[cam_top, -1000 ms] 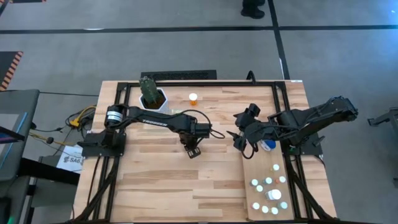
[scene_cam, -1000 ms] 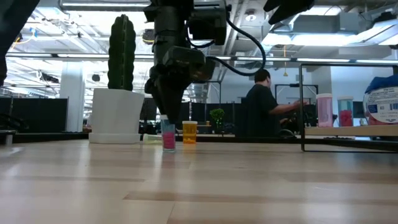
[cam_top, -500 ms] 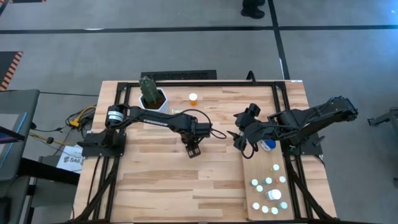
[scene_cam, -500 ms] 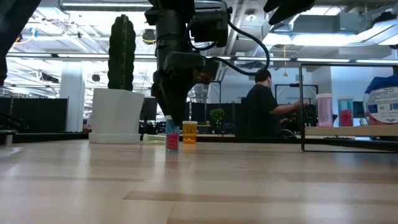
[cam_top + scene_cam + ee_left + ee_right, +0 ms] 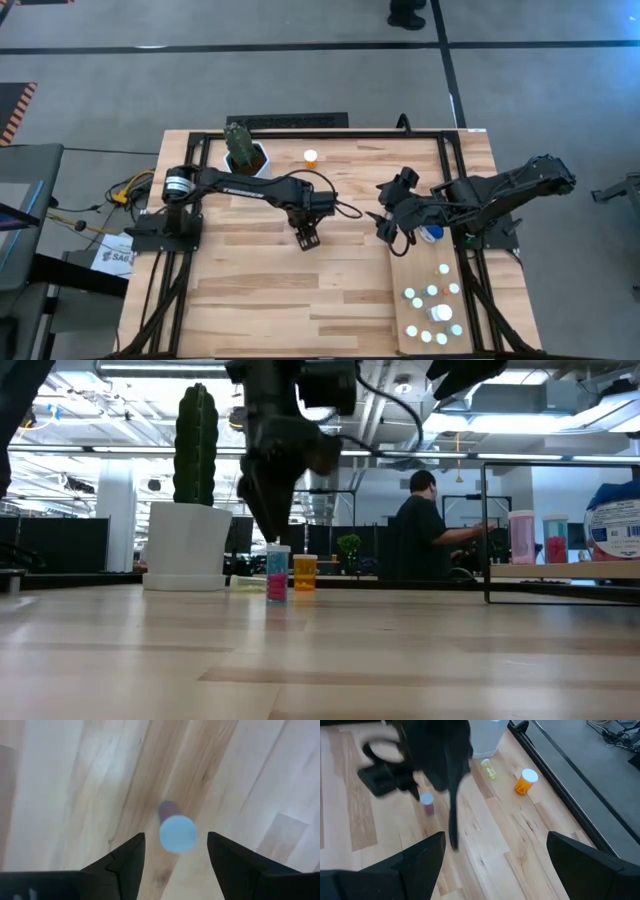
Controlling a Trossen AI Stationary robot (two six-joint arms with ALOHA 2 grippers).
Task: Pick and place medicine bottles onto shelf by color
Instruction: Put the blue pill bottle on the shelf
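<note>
Desk [image 5: 250, 290] mid-frame; shelf [image 5: 425, 290] lower right, bottles there. Left end effector [image 5: 307, 238] centre, jaws parted, empty, above pink bottle [image 5: 277, 573] standing free. Right end effector [image 5: 385, 228] wide open, empty, waiting. Step: handover set-down; next, right grasps bottle

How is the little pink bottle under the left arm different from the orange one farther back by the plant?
The pink bottle has a pale blue cap and looks slimmer; the orange bottle has a white cap and looks squatter. The pink bottle stands directly below the left gripper, between its open fingers but untouched; the orange bottle stands alone toward the table's far edge, near the cactus pot. Both stand upright on the wooden tabletop, not yet on the shelf.
</note>
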